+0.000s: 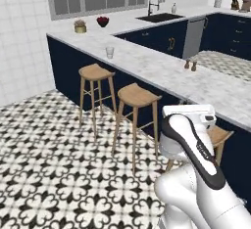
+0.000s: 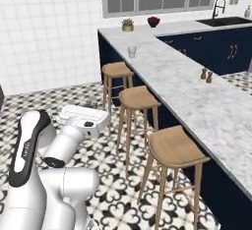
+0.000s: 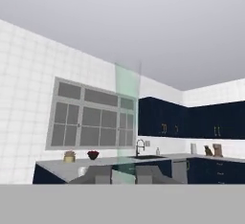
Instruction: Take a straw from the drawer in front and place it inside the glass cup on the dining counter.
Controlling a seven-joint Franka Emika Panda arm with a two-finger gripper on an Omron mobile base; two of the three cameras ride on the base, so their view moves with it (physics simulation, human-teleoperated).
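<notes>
Gripper: here in the hand view, the gripper (image 3: 125,175) points out level across the kitchen, its two grey tips close together at the bottom of the picture.
Grip: narrow, jaws pinched on the straw (image 3: 127,117), which rises between the tips as a pale, see-through strip.
Straw: in the gripper, up off every surface, nowhere near the cup.
Arm: folded up tight over the base, and in the right base view the white hand sits low over the patterned floor.
Glass cup: the glass cup (image 1: 110,52) (image 2: 132,51) stands upright on the dining counter (image 1: 162,71) (image 2: 187,91), near its edge above the farthest stool, well apart from the robot.
Dining counter: a long marble slab over a navy base, running away from the robot toward the window wall.
Stools: three wooden stools (image 1: 137,95) (image 2: 139,97) in a row along the counter's near side.
Far end: a potted plant (image 1: 80,26) (image 2: 128,25) and a dark bowl of red fruit (image 1: 103,21) (image 2: 154,21) side by side below the window.
Shakers: two small brown shakers (image 1: 190,65) (image 2: 206,75) stand together on the counter's far edge.
</notes>
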